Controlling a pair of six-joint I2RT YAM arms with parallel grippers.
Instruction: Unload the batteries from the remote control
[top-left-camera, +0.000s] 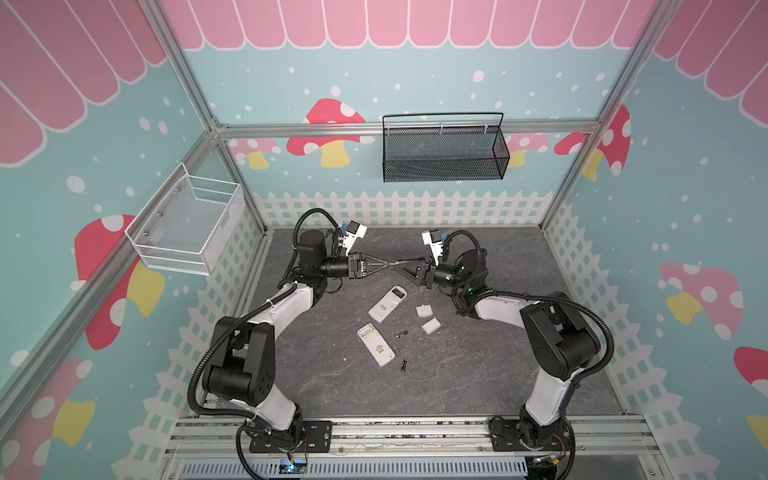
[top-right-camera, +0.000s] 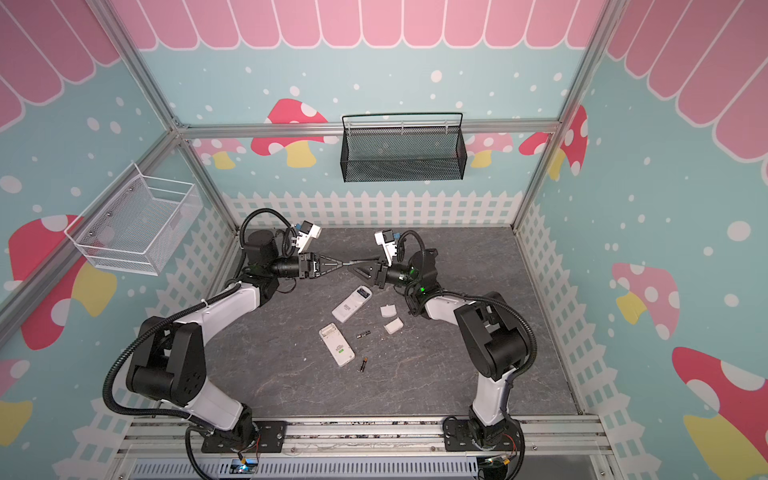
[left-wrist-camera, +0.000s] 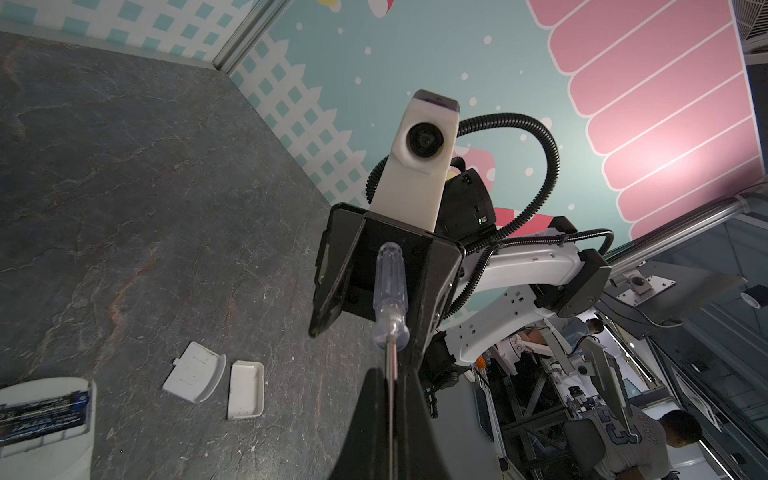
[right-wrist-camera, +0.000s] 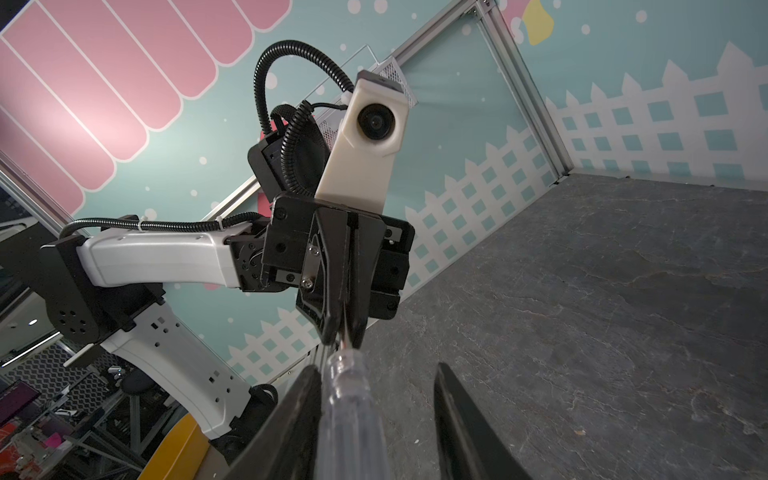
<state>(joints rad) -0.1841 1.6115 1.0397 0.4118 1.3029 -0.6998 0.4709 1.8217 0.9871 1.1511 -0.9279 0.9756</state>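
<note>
writing: the far remote (top-left-camera: 387, 305) carries a block of dark print on its white back and the near remote (top-left-camera: 375, 344) a small green mark; neither can be read in the top views.
battery print: pale and bluish marks run along the seated batteries (left-wrist-camera: 41, 415), probably a brand name, too blurred to read.
seated batteries: two black cylinders lying side by side in the far remote's open bay.
loose batteries: two slim black cylinders with gold ends on the table (top-left-camera: 478, 353), one (top-left-camera: 401, 334) just beside the near remote's open bay, one (top-left-camera: 403, 364) near its other end.
covers: two small white covers (top-left-camera: 423, 311) (top-left-camera: 430, 325) lie close together beside the far remote.
left gripper (top-left-camera: 389, 263): clamped tight on the metal shaft of the screwdriver (left-wrist-camera: 390, 286), above the table.
right gripper (top-left-camera: 397, 266): jaws parted around the clear handle, which lies against one finger while the other stands apart from it.
</note>
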